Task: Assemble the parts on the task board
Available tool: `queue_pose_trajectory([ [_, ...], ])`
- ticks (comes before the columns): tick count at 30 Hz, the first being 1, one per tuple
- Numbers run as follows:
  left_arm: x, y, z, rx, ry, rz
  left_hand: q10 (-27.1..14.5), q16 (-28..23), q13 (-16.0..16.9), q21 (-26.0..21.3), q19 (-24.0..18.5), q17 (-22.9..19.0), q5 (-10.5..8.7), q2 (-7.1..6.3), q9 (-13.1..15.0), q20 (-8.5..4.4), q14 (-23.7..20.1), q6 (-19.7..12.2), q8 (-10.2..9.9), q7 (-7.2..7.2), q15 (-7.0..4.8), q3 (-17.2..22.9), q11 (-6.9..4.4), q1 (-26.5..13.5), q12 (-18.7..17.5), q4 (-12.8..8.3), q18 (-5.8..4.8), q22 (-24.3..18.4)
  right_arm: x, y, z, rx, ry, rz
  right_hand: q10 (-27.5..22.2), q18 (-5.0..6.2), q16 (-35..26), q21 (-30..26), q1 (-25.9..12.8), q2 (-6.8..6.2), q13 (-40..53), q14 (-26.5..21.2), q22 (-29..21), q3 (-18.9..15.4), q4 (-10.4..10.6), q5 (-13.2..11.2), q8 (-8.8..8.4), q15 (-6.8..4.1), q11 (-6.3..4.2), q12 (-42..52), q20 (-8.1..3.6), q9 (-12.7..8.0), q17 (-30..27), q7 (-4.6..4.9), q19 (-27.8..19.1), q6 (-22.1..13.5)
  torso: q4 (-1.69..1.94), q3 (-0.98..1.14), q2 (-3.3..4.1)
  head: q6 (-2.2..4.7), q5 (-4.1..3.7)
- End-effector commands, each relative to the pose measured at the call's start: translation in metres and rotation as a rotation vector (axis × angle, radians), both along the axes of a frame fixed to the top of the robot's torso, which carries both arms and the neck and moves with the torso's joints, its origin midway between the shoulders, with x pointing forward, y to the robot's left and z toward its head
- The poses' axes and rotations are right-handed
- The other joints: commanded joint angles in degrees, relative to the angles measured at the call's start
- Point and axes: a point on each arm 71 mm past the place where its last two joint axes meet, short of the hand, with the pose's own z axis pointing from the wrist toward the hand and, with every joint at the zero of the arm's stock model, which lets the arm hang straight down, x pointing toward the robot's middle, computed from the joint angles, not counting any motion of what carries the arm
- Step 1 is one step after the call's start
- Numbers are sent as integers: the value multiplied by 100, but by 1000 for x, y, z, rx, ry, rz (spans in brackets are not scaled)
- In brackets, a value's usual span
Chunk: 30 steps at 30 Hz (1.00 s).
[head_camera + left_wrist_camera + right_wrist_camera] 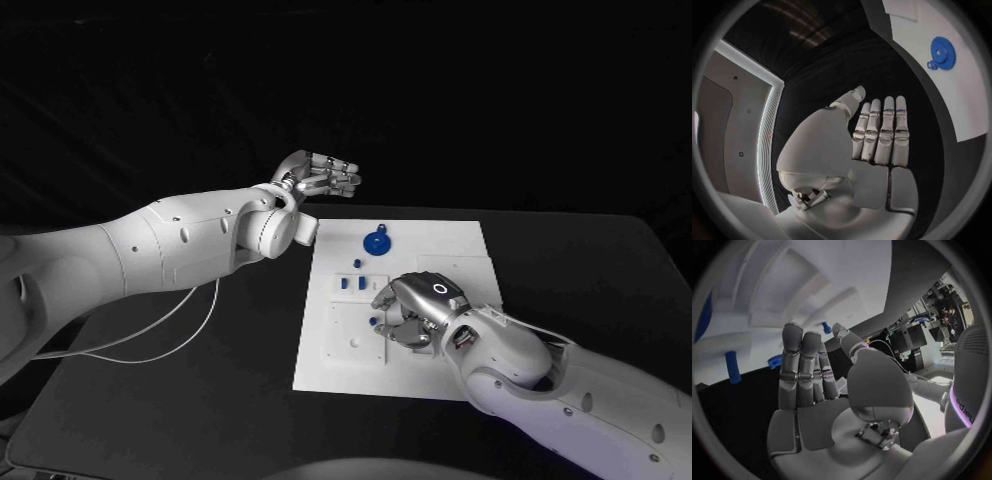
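Counted on the black table (173, 400):
One white rectangular task board (447, 240); one round blue toothed gear (376, 243) lying on it; four small blue upright pegs, two side by side (343, 285) (361, 284), one behind them and one nearer the front (372, 320); two silver many-fingered robot hands, left (320, 178) and right (414, 310). Any further parts under the right robot hand uncountable.

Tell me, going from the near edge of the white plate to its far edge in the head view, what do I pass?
Right hand, then small blue pegs, then blue gear, all over the task board.
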Motion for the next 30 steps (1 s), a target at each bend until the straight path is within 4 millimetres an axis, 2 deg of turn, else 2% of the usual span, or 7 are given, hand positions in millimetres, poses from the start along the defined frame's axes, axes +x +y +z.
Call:
queue_pose_trajectory([
  [1,0,-1,1,-10,-3,-11,-33,-25,-5,27,39,-6,2,44,3,-7,-13,-33,11,7,-3,-22,-10,5,-16,1,-24,-5,4,-6,11,47,13,-26,76,53,46,60,42,18,8,18,30,-1,14,4,-16,15,-28,35,30,-2,-5,-16,230,16,-4,0,3,47,-94],
  [9,1,2,0,-7,-6,-3,-33,-25,-5,27,39,-6,2,44,3,-7,-13,-33,11,7,-3,-22,-10,5,-16,1,-24,-5,30,-39,40,49,14,-94,195,-7,69,175,-3,36,4,23,91,90,49,117,-16,1,-47,33,7,-3,4,25,232,-27,-10,-15,-3,142,-217],
  [17,1,3,-1,-6,-6,0,-33,-25,-5,27,39,-6,2,44,3,-7,-13,-33,11,7,-3,-22,-10,5,-16,1,-24,-5,57,-75,63,47,8,-168,112,-11,88,198,11,31,2,17,114,-26,77,163,-16,6,-35,33,4,-3,13,4,226,-53,3,0,4,191,-262],
  [19,1,4,-1,-6,-7,1,-35,-25,-5,27,40,-6,1,43,3,-6,-14,-34,11,7,-2,-24,-10,5,-16,2,-24,-10,62,-82,64,31,14,-181,10,7,80,151,7,8,5,8,88,-166,89,199,-16,22,-14,35,19,-6,6,-7,220,-107,3,0,8,191,-268],
  [22,2,5,-1,-6,-8,3,-45,-26,-5,28,43,-6,-9,36,3,-2,-23,-38,12,9,2,-35,-5,6,-16,6,-23,-44,66,-90,63,0,27,-196,-197,69,47,-62,152,75,18,-16,-16,-702,161,203,-15,58,26,37,55,-5,-34,-54,196,-290,0,1,8,195,-268],
  [26,2,7,-1,-5,-10,6,-45,-26,-5,28,43,-6,-9,36,3,-2,-23,-38,12,9,2,-35,-5,6,-16,6,-23,-44,70,-96,60,-44,43,-207,-349,103,54,-151,356,92,34,-39,-41,-1185,313,101,-13,84,63,42,92,0,-70,-127,198,-431,4,-1,10,189,-279],
  [30,2,8,-1,-4,-11,8,-45,-26,-5,28,43,-6,-9,36,3,-2,-23,-38,12,9,2,-35,-5,6,-16,6,-23,-44,72,-99,57,-85,58,-211,-363,95,66,-185,430,81,40,-55,-29,-1352,426,69,-16,88,67,43,98,-1,-90,-168,198,-499,5,-3,10,166,-261],
])
